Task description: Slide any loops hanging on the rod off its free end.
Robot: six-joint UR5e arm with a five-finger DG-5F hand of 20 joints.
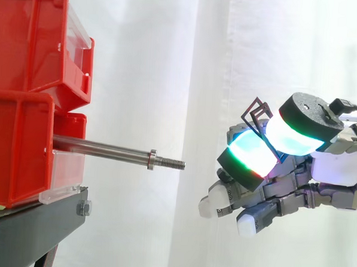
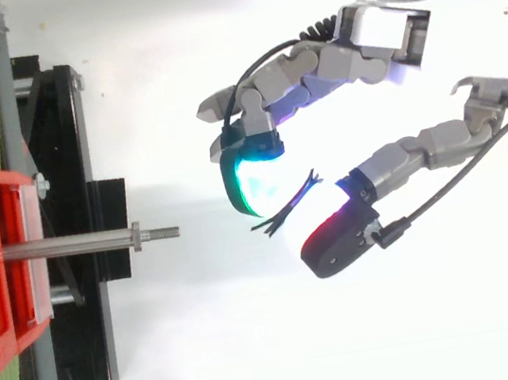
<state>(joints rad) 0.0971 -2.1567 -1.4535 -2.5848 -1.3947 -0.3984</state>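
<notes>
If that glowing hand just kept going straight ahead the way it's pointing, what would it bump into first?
Most likely the threaded free end of the rod. The hand, pinching thin dark loops, points left toward it across an open gap, and both views line them up roughly.

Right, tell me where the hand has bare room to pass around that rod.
There is an open gap between the free end of the rod and the hand, which pinches a thin loop. There is also bare room above and below the rod's outer length. It is crowded at its base, where the red bins and the black stand close in.
</notes>
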